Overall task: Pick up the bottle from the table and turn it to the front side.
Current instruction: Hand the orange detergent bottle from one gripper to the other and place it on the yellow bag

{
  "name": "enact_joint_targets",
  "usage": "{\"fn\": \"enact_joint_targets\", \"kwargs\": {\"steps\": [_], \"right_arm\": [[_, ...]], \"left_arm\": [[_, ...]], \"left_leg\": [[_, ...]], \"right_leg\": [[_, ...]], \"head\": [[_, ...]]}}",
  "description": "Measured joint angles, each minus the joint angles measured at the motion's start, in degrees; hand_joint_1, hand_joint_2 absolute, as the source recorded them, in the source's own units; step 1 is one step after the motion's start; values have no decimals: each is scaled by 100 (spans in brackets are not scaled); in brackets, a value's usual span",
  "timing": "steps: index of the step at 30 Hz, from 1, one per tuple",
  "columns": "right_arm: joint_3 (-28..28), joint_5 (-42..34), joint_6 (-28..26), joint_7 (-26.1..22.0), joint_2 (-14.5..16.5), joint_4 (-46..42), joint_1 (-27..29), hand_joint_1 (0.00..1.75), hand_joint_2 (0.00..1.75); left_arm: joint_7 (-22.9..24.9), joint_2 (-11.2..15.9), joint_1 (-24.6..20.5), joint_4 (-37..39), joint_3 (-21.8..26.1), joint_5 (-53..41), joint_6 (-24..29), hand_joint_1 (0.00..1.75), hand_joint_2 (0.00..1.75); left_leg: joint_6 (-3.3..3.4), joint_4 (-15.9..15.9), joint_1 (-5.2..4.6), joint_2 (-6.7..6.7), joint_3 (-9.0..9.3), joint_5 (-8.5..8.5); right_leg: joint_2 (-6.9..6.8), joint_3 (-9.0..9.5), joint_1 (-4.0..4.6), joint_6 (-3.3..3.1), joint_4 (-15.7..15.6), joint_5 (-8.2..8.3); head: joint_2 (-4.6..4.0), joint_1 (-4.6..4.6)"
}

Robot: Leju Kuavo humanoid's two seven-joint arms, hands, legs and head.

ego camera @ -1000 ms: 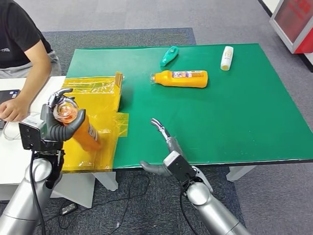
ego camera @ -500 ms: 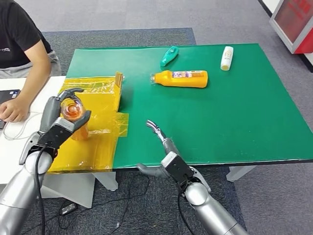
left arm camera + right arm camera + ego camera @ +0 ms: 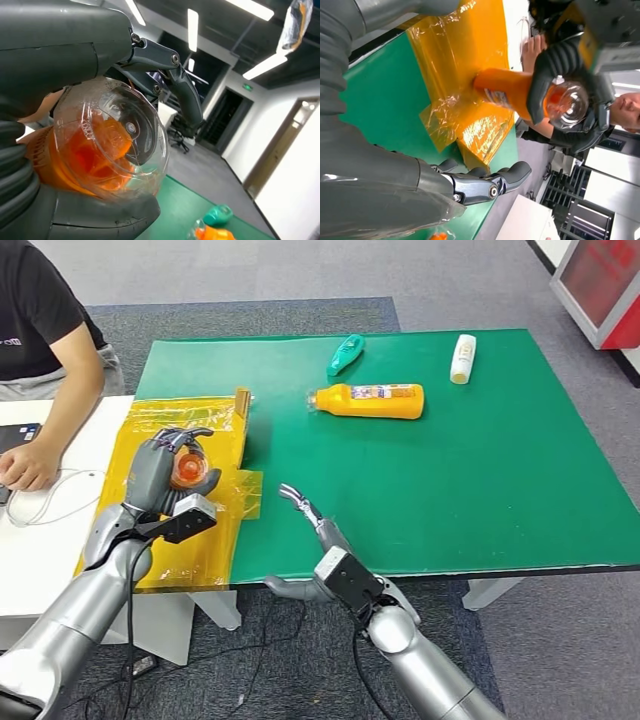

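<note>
Bottle (image 3: 186, 471) lifted above the yellow sheet (image 3: 219, 455), clear cap toward me, gripped in my left hand (image 3: 162, 478). Right hand (image 3: 321, 545) spread and holding nothing at the table (image 3: 490, 470) edge. Pickup done; I judge the turn unfinished.

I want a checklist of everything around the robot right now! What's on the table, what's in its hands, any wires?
Surface: green table, yellow plastic sheet over its left end.
Job's things: orange bottle with a clear cap, tilted over the yellow sheet, gripped by the left hand.
Clutter: a second orange bottle, a teal bottle and a white bottle, all lying down at the far side.
Hands: right hand open at the near table edge, holding nothing.
Cables: black cables on the floor; white cord on the white desk.
Surroundings: seated person at the white desk, grey carpet.
</note>
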Motion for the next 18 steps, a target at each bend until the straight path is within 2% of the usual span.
{"fn": "enact_joint_targets", "kwargs": {"steps": [6,18], "right_arm": [[101,-43,-10,6,34,57,-15,0,175],[267,-182,-99,-4,47,162,-26,0,175]], "left_arm": [[-198,-197,-198,578,-19,269,363,175,175],[-561,-510,-316,1017,40,1075,246,175,175]], "left_leg": [[0,0,0,0,0,0],[4,0,0,-1,1,4]], "right_leg": [[-1,3,0,0,0,0],[-2,4,0,1,0,1]], "head": [[0,1],[0,1]]}}
